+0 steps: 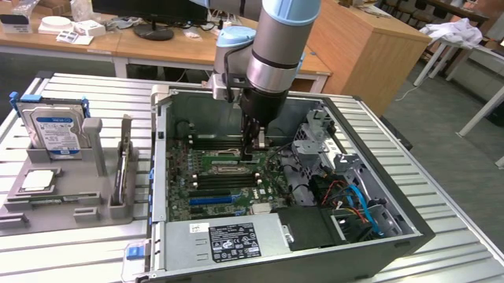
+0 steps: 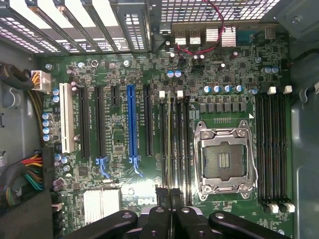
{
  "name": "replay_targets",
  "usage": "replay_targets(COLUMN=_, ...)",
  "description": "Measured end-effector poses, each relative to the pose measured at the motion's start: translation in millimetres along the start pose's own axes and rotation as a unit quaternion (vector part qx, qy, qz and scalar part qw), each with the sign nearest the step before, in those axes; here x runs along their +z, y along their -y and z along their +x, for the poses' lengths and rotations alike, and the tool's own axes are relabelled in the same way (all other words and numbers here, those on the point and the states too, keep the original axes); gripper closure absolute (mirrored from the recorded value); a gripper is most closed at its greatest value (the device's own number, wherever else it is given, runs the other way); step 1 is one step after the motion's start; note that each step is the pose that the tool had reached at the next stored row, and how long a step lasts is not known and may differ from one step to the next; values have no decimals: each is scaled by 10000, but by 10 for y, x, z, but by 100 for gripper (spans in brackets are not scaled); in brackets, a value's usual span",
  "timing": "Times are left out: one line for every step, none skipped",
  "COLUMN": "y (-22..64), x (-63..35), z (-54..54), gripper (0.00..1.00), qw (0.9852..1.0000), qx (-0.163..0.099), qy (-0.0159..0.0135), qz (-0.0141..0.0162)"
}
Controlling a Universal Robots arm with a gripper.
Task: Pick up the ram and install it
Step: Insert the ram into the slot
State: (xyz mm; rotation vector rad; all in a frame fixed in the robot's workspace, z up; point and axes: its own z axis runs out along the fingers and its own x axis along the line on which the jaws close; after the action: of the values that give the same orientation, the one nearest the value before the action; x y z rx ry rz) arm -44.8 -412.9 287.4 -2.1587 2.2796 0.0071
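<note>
The ram (image 2: 170, 144) is a thin green stick, seen edge-on in the wrist view. It lies along a black memory slot just beside the empty processor socket (image 2: 223, 159). In the exterior view the ram (image 1: 223, 156) is a short green strip deep inside the open computer case (image 1: 162, 177). My gripper (image 1: 252, 154) reaches straight down into the case from above. Its dark fingertips (image 2: 160, 192) are shut on the ram's near end, and the gripper (image 2: 168, 193) stands over the slot. I cannot tell whether the stick is seated in the slot.
A grey tray (image 1: 71, 206) at the exterior view's left holds an upright hard drive (image 1: 55, 127) and a square processor chip (image 1: 38, 180). Inside the case are the power supply (image 1: 228, 239), coloured cables (image 1: 354, 197) and a drive cage (image 1: 315, 138). More memory slots (image 2: 271, 144) lie beyond the socket.
</note>
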Motion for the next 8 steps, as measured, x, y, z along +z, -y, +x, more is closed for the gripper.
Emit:
replay_targets(y=0, x=0, z=0, gripper=88, qw=10000, qx=0, qy=0, qz=0)
replay_targets(y=0, x=0, z=0, gripper=88, qw=10000, qx=0, qy=0, qz=0)
replay_targets(y=0, x=0, z=0, gripper=88, qw=10000, qx=0, qy=0, qz=0)
replay_targets(y=0, x=0, z=0, gripper=88, qw=10000, qx=0, qy=0, qz=0)
replay_targets(y=0, x=1, z=1, gripper=88, qw=10000, qx=0, qy=-1, qz=0)
replay_targets(y=0, x=5, z=2, gripper=88, qw=10000, qx=0, qy=0, qz=0)
replay_targets(y=0, x=11, z=2, gripper=88, qw=10000, qx=0, qy=0, qz=0)
replay_targets(y=0, x=16, z=2, gripper=88, qw=10000, qx=0, qy=0, qz=0)
